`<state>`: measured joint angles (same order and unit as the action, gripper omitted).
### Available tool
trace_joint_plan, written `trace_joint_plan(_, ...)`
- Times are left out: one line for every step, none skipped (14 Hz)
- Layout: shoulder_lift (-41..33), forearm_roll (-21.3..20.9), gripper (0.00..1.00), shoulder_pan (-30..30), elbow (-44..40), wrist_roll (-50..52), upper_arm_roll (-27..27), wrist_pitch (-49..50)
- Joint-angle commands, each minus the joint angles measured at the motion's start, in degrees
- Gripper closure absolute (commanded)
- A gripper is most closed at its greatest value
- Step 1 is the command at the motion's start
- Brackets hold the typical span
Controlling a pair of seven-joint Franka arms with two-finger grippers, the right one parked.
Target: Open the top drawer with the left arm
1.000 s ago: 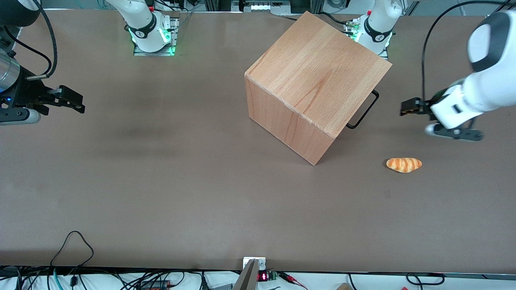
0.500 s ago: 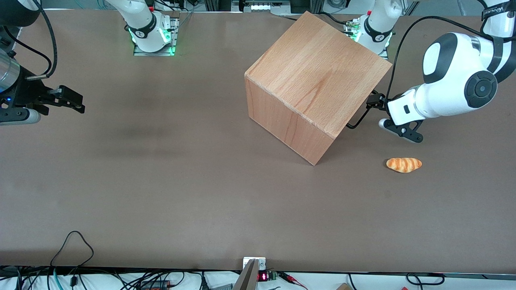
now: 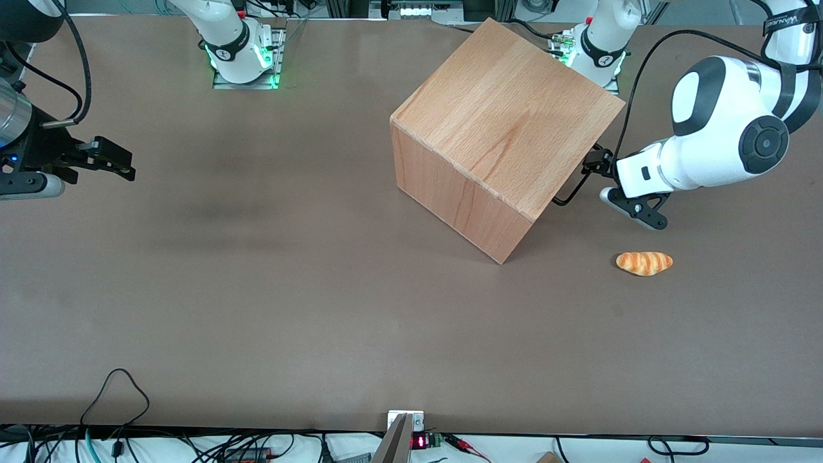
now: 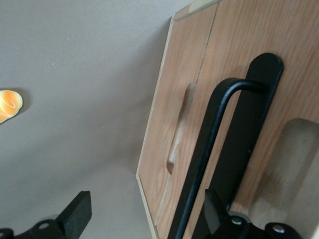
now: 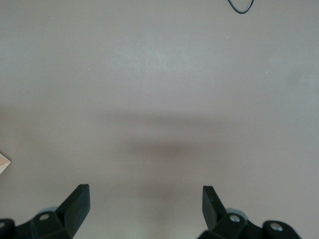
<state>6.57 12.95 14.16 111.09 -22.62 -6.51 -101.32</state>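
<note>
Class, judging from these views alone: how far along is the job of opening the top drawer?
Done: the left arm's hand has reached the black handle on the cabinet's front. In hand: its open fingers straddle the handle bar, not yet closed on it. Left: gripping and pulling; the top drawer front sits flush, so nothing has opened. The bread roll lies untouched nearby.

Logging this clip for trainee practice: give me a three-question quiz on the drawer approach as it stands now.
1. True or false: the top drawer is already pulled out of the wooden cabinet.
2. The left arm's gripper is: A) shut on the bread roll, B) open at the black handle, C) above the cabinet.
3. Fill in: the bread roll lies ____ to the front camera than the gripper.

Key: 1 false; 2 B, with the handle bar just inside one finger; 3 nearer.
</note>
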Motion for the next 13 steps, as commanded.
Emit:
trace_joint_plan(0.1,2.1,0.0,0.0,1.8,-4.2,0.0,-2.4)
trace_joint_plan(0.5,2.1,0.0,0.0,1.8,-4.8,0.0,-2.7)
trace_joint_plan(0.5,2.1,0.0,0.1,1.8,-5.1,0.0,-2.9)
trace_joint_plan(0.6,2.1,0.0,0.1,1.8,-5.2,0.0,-3.4)
trace_joint_plan(1.2,2.1,0.0,0.0,1.8,-5.2,0.0,-4.3)
trace_joint_plan(1.4,2.0,0.0,0.0,1.8,-5.3,-0.2,-5.5)
trace_joint_plan(1.6,1.9,0.0,-0.2,1.8,-5.7,-0.5,-6.8)
trace_joint_plan(1.8,1.9,0.0,-0.5,1.8,-5.8,-1.0,-8.2)
trace_joint_plan(1.8,1.8,0.0,-0.6,1.8,-5.9,-1.6,-9.3)
trace_joint_plan(2.2,1.7,0.0,-0.7,1.8,-5.9,-2.5,-10.4)
trace_joint_plan(2.9,1.5,0.0,-0.6,1.8,-6.0,-3.2,-11.7)
trace_joint_plan(3.4,1.3,0.0,-0.7,1.8,-5.9,-3.9,-13.5)
trace_joint_plan(4.4,1.3,0.0,-0.7,1.8,-6.0,-5.3,-15.6)
